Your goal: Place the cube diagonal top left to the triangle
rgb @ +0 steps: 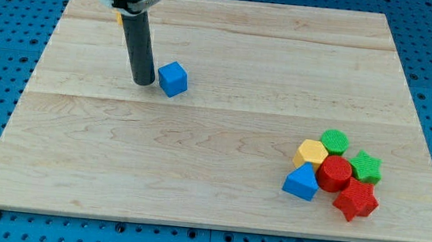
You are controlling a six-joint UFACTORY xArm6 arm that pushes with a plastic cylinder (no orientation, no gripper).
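Eight blocks lay on the pale wooden board (pixel 222 137), and only two of them stood apart from the rest. Those were the blue cube (pixel 172 79) and a yellow block partly hidden behind the arm, sitting in the upper left part of the board, well away from the others. My tip (pixel 141 82) rested on the wood just to the view's left of the blue cube, very close to its side; whether the two touched could not be told. The rod carried no claw of any kind, so nothing could be said of one standing wide, narrow or holding anything. The blue triangle (pixel 301 182) lay far off toward the view's lower right, at the left edge of a tight cluster. Packed against it were the yellow hexagon (pixel 310 153) above it and the red cylinder (pixel 335 174) to its right. A green cylinder (pixel 334 140) sat at the top of the cluster, a green star (pixel 366 166) at its right, and a red star (pixel 356 200) at its bottom right.
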